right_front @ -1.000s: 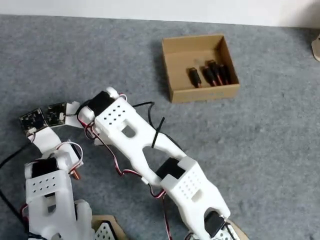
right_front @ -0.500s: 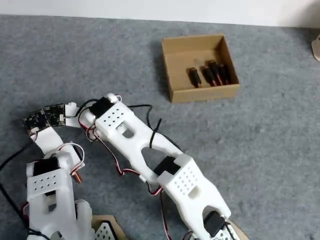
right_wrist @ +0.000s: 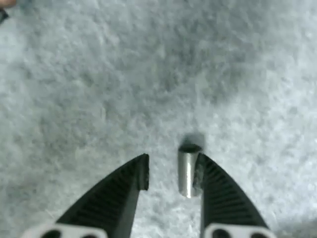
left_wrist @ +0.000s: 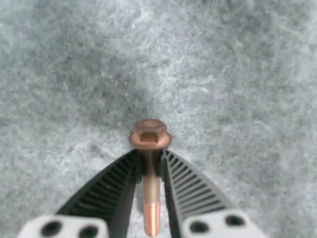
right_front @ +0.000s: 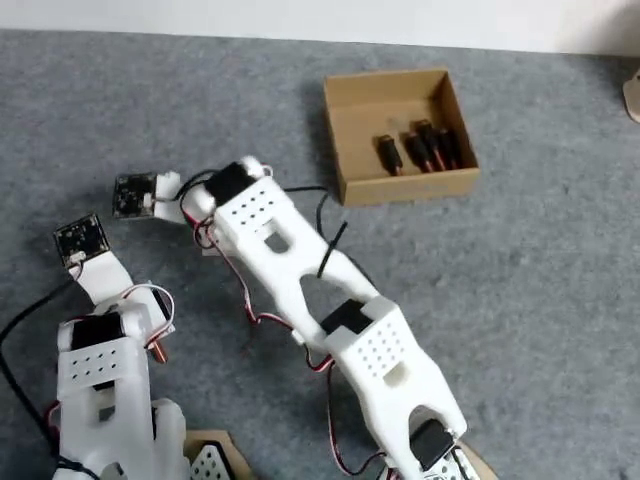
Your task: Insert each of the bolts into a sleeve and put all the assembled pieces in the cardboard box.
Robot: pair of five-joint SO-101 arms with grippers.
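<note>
Bolt (left_wrist: pixel 150 135) pinched in left end effector (left_wrist: pixel 150 156); right end effector (right_wrist: pixel 172 166) straddles sleeve (right_wrist: pixel 187 172).

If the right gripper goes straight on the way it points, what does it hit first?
Probably the grey carpeted table; the small silver metal sleeve already sits inside the open right gripper; depth is unclear.

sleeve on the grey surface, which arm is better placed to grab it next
Right. The sleeve sits between the right gripper's open fingers, close to one of them, so closing should take it. The left gripper is shut on the bolt and has no room for anything else.
</note>
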